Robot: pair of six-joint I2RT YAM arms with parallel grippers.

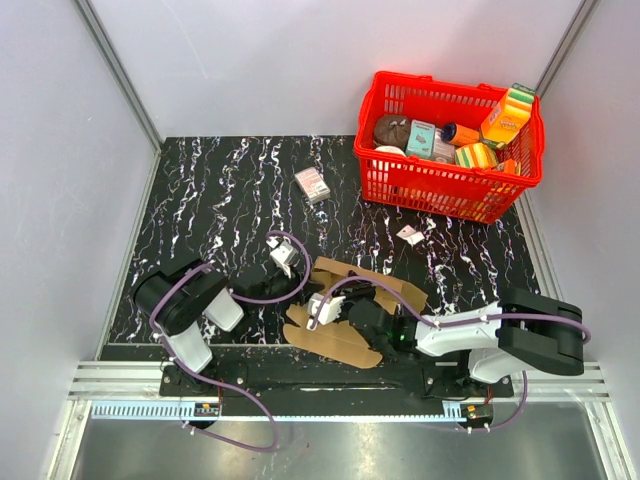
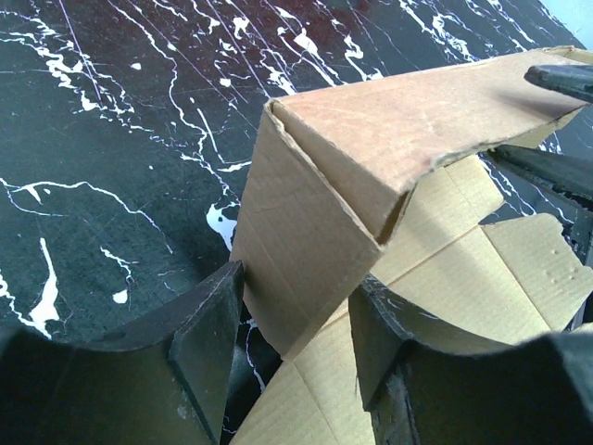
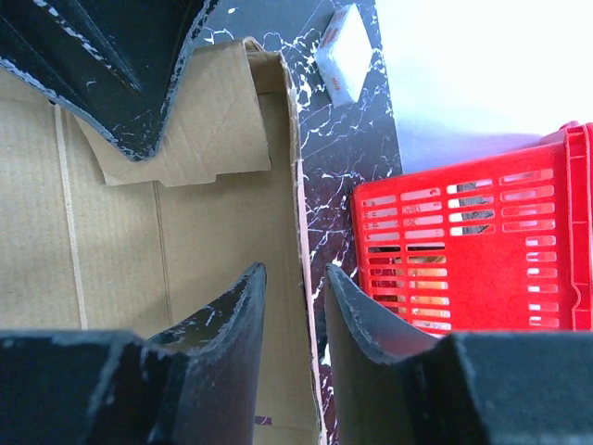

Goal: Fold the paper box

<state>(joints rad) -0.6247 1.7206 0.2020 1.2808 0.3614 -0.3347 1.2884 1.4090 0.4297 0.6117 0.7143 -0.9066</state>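
Observation:
The paper box (image 1: 345, 342) is a plain brown die-cut sheet, partly folded, lying near the table's front edge between the arms. In the left wrist view one flap (image 2: 389, 120) stands raised and creased. My left gripper (image 2: 296, 278) is open, and the flap's lower corner sits between its fingers; it also shows in the top view (image 1: 303, 272). My right gripper (image 3: 295, 269) is open with a narrow gap. It straddles the upright edge of a box wall (image 3: 213, 222) without clamping it, and shows in the top view (image 1: 340, 295).
A red basket (image 1: 450, 190) of printed grocery packs stands at the back right and shows in the right wrist view (image 3: 463, 250). A small white-and-pink carton (image 1: 312, 185) lies on the black marbled mat behind the box. A white scrap (image 1: 410, 235) lies near the basket.

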